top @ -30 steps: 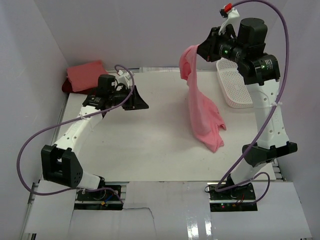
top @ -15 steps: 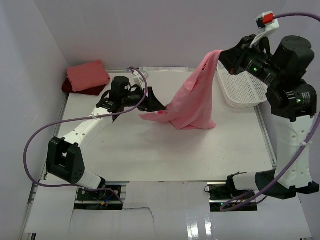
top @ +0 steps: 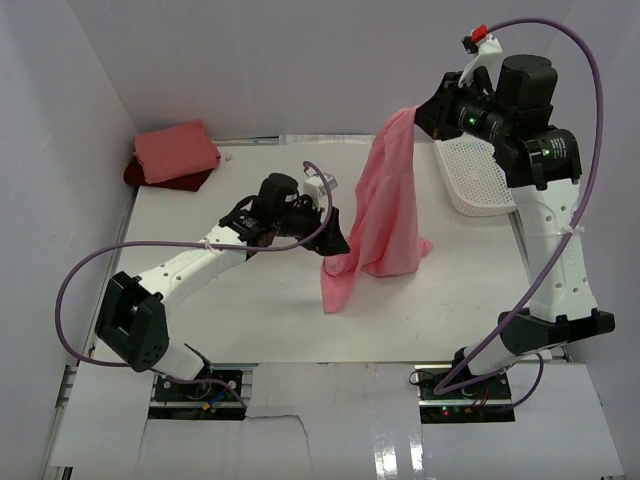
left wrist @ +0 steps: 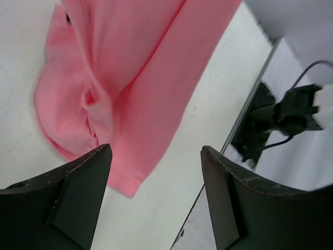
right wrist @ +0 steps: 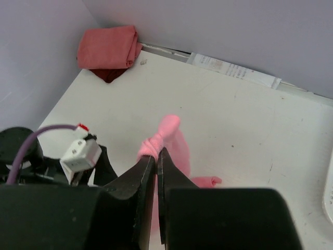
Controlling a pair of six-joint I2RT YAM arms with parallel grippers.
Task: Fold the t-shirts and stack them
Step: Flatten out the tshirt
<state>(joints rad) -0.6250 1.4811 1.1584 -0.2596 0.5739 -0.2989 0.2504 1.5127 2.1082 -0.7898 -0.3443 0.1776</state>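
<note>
The white bench [top: 250, 310] is walled at the far and left sides, and bare surface is seen along its near half; the rose pink t-shirt [top: 385, 210] is hung above the middle, its bunched top clenched in the right end effector [right wrist: 156, 153], its lower hem draped on the bench; the left end effector [left wrist: 156, 151] is spread wide beside that hem, nothing gripped; a white mesh basket [top: 475, 180] is set at the far right edge; in the far left corner the salmon pink t-shirt [top: 175, 150] is laid folded on the dark red t-shirt [right wrist: 106, 75]; print on a paper strip [right wrist: 231, 69] cannot be read.
</note>
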